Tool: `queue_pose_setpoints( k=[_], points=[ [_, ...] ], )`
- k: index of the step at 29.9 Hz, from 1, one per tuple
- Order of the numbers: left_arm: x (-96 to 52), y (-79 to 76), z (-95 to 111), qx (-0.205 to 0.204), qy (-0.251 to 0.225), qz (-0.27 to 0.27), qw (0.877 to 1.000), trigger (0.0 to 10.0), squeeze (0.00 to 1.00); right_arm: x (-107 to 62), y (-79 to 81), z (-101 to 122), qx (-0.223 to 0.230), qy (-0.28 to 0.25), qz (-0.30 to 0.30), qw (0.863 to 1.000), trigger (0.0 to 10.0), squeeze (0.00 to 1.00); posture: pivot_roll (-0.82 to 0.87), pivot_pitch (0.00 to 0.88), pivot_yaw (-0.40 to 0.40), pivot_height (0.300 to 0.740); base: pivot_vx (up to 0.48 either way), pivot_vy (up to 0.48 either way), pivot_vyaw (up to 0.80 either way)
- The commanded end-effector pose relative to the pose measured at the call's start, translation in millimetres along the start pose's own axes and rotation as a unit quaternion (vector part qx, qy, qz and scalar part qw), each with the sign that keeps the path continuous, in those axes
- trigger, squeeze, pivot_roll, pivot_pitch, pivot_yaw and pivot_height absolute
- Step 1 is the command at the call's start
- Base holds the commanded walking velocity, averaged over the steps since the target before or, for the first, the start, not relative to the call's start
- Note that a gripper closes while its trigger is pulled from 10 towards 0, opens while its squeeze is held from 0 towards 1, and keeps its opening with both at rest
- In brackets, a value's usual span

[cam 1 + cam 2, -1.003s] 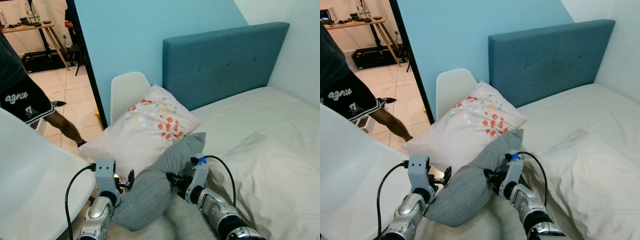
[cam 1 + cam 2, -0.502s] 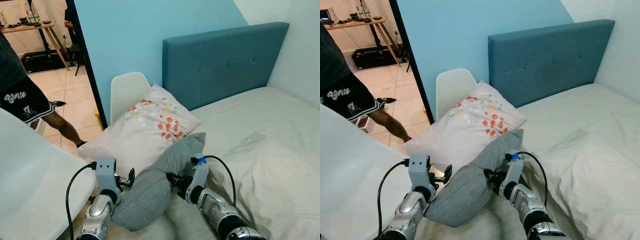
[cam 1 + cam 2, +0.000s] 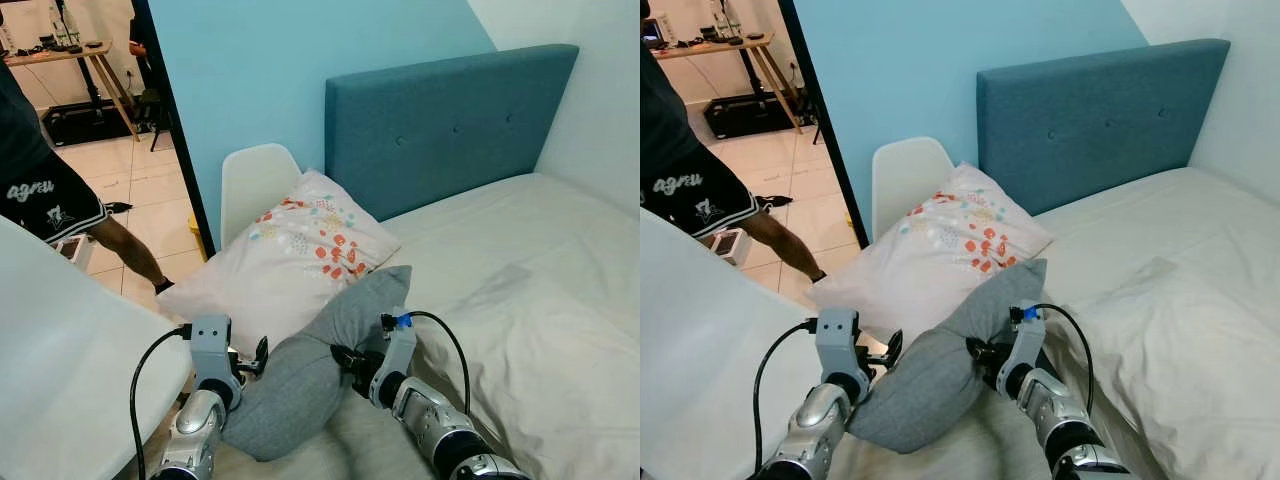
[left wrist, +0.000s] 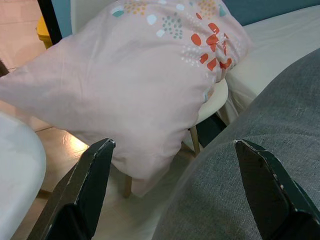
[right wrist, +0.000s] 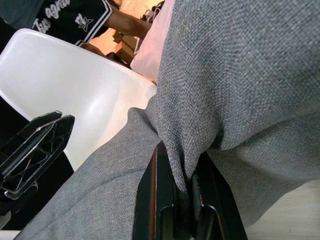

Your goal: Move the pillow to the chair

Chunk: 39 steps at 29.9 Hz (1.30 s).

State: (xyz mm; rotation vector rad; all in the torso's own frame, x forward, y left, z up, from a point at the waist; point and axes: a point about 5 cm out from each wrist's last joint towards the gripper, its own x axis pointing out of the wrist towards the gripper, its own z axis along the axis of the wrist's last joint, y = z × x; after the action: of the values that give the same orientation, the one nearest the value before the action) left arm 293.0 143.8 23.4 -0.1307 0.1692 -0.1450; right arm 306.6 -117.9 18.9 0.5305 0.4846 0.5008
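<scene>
A grey pillow [image 3: 310, 365] sits at the edge of the bed [image 3: 520, 290], right in front of the robot. It is long and soft and it leans up toward the headboard [image 3: 450, 125].

The right claw [image 5: 175, 200] has its two black fingers squeezed tight on a fold of the grey pillow, low on the pillow's side. The cloth bunches up between the fingers.

The left claw [image 4: 172, 187] is at the other side of the grey pillow. Its two fingers [image 4: 90, 185] are spread wide apart. The grey cloth lies between them and partly behind one finger, but the fingers are not squeezing it.

Just past the grey pillow is a white pillow with red and blue dots [image 3: 290, 255]. It lies on a small white chair [image 3: 255, 185] that stands beside the bed, and it hangs over the seat. The grey pillow does not touch it.

A big white chair back [image 3: 70, 350] is close by on the robot's left.

A person in black shorts [image 3: 45, 195] stands on the tiled floor [image 3: 130, 185] past the doorway. A wooden bench [image 3: 85, 55] with small things on it is far behind.
</scene>
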Motion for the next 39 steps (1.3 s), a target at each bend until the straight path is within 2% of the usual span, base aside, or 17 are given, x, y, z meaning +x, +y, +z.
queue_pose_setpoints(
  k=[1,39],
  points=[
    [-3.8,4.4,-6.6,0.006,0.017,0.006,1.000,10.0,0.00,6.1,7.9,9.5,-0.010,-0.020,0.018,1.000,10.0,0.00,-0.10,0.010,0.003,0.676,0.000,0.000,0.00],
    [-6.3,6.5,-12.2,0.002,0.029,0.017,0.999,10.0,0.00,5.6,6.8,12.9,-0.002,-0.030,0.016,0.999,10.0,0.00,-0.10,0.013,0.003,0.676,0.000,0.000,0.00]
  ],
)
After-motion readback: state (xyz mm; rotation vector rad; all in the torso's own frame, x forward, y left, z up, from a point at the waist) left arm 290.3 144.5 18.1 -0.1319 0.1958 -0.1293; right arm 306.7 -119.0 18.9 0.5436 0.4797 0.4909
